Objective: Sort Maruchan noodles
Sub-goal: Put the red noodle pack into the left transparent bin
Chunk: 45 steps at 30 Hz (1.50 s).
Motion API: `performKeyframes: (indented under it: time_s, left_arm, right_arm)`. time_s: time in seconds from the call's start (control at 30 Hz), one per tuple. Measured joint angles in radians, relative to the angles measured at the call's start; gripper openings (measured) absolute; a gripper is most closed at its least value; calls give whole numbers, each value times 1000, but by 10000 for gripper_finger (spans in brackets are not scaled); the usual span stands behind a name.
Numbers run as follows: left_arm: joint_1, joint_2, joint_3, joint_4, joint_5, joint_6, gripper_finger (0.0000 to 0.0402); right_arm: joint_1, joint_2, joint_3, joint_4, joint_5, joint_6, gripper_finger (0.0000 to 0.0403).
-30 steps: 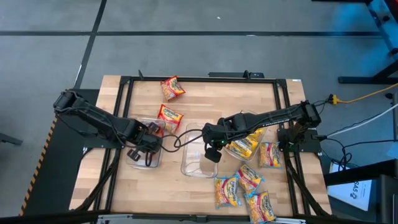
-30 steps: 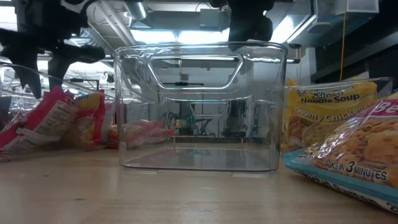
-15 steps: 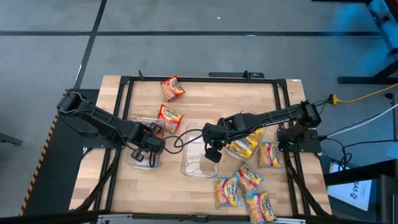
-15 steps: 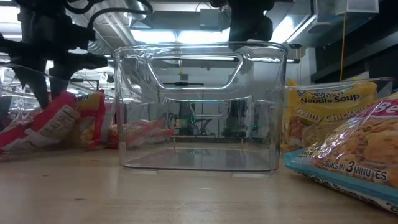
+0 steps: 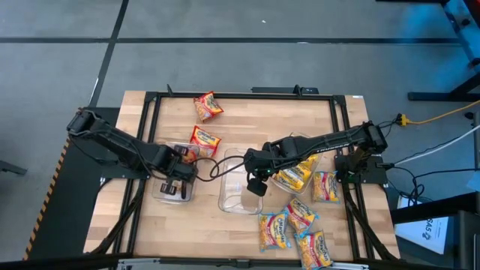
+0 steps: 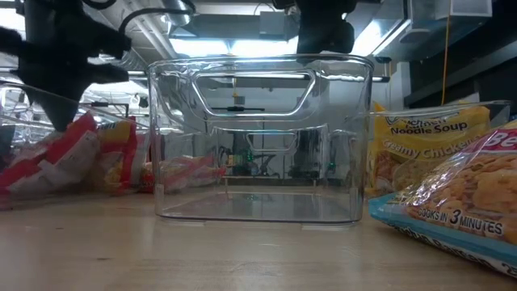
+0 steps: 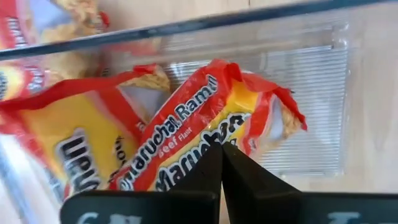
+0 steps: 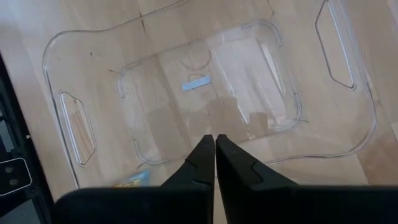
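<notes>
The left pincer sits pressed together over a red beef packet inside the clear tray at the desk's left edge — apparently not gripping it. The right pincer, also pressed together, hangs above the empty middle tray — yellow packets wait near the desk's front right corner.

Both arms are dark, near-black, built of slim jointed links with thicker blocky housings at the joints. A thin black cable loops loosely between them. Each gripper, the left gripper and the right gripper, ends in two matte black, wedge-shaped fingers tapering to narrow tips.
</notes>
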Motion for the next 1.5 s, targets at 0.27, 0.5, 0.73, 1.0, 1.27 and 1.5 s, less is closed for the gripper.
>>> performKeyframes:
  time_s: [0.27, 0.5, 0.73, 1.0, 1.27, 1.5]
  left_arm:
    - [0, 0, 130, -148, -77, -61, 0]
    - [0, 1, 153, -179, -107, -108, 0]
    - [1, 1, 153, -183, -134, -209, 0]
    - [1, 58, 153, -176, -126, -262, 0]
    - [22, 129, 153, -160, -108, -312, 0]
    - [32, 139, 153, -159, -143, -313, 0]
  right_arm:
    - [0, 0, 0, 4, 0, 0, 14]
    - [0, 0, 0, 4, 0, 0, 14]
    - [0, 0, 0, 3, 0, 0, 14]
    - [0, 0, 0, 3, -1, 0, 14]
    - [0, 0, 0, -1, -3, 6, 14]
    - [0, 0, 0, -1, -4, 8, 14]
